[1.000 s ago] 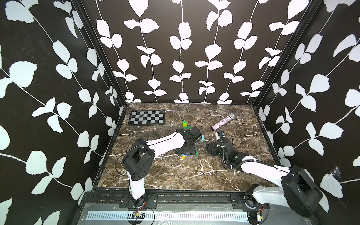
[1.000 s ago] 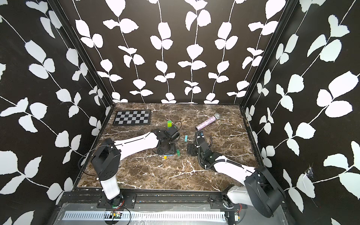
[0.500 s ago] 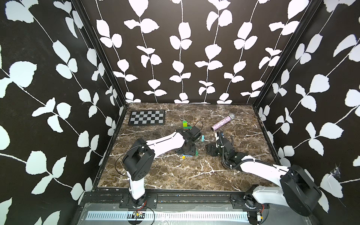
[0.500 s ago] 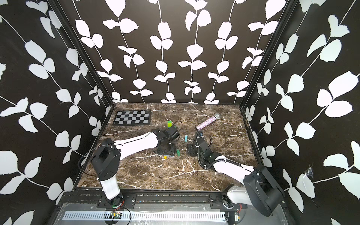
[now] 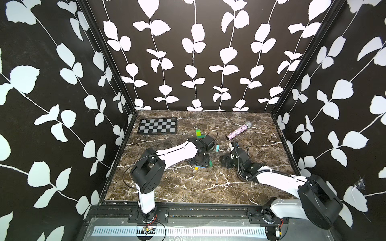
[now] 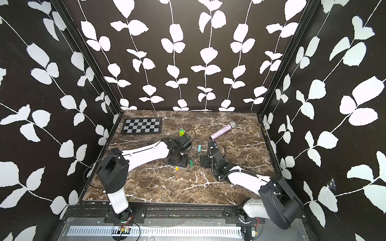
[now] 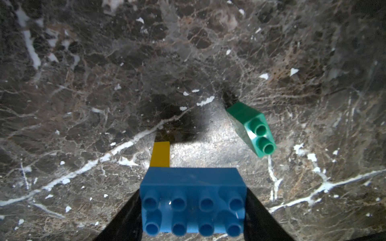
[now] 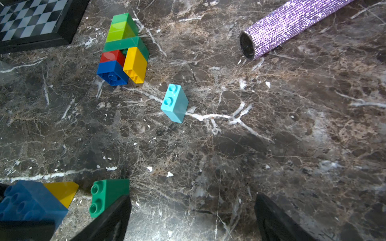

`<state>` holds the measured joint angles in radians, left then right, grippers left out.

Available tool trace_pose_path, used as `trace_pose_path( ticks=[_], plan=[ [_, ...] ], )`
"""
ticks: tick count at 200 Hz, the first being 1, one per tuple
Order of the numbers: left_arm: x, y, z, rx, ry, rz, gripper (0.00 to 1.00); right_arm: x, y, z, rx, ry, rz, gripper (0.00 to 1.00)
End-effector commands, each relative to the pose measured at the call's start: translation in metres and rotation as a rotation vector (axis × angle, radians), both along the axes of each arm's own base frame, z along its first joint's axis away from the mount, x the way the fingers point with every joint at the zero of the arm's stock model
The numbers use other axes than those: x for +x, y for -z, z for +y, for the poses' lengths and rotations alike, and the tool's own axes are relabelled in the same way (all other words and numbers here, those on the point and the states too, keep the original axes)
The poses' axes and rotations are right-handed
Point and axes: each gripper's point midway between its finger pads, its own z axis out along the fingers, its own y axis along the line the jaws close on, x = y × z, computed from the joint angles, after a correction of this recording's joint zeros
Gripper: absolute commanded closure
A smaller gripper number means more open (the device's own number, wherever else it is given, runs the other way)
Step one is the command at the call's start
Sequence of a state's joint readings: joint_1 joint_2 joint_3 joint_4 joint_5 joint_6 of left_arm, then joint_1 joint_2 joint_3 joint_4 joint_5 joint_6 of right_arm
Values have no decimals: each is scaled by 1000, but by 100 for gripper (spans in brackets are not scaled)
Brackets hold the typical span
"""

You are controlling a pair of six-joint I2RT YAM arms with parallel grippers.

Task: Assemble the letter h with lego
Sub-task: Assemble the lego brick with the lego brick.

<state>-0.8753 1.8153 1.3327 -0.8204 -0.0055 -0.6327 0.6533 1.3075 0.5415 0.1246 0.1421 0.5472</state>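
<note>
Near the middle of the marble table (image 8: 271, 146), the left gripper (image 7: 192, 193) is clamped on a blue brick (image 7: 192, 179) of eight studs with a yellow brick (image 7: 160, 154) touching it, a dark green brick (image 7: 250, 127) lies tilted just beside them, a light blue brick (image 8: 175, 103) lies farther back, and a joined cluster (image 8: 123, 50) of lime, green, red, blue and yellow pieces sits near the chequered board (image 8: 31, 20). Both arms have shifted slightly since a second ago, while the loose bricks have stayed put. The right gripper (image 8: 191, 198) hangs wide and empty, one finger partly covering the dark green brick in the right wrist view, and the purple microphone (image 8: 292, 23) lies well apart.
</note>
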Motion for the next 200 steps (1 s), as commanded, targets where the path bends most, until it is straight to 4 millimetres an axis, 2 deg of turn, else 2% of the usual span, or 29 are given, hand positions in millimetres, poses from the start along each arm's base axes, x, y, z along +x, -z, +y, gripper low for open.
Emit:
trace_pose_path(
  ticks=[1, 40, 118, 200],
  plan=[
    [-20, 20, 25, 103, 36, 77, 92, 10, -12, 7, 32, -4, -38, 8],
    [-22, 20, 21, 76, 49, 79, 94, 10, -11, 9, 32, -14, -31, 8],
    [-20, 6, 17, 60, 45, 26, 96, 9, -12, 13, 42, -34, -28, 9],
    [-24, 11, 14, 69, 42, 25, 96, 8, -10, 16, 47, -43, -19, 9]
  ],
)
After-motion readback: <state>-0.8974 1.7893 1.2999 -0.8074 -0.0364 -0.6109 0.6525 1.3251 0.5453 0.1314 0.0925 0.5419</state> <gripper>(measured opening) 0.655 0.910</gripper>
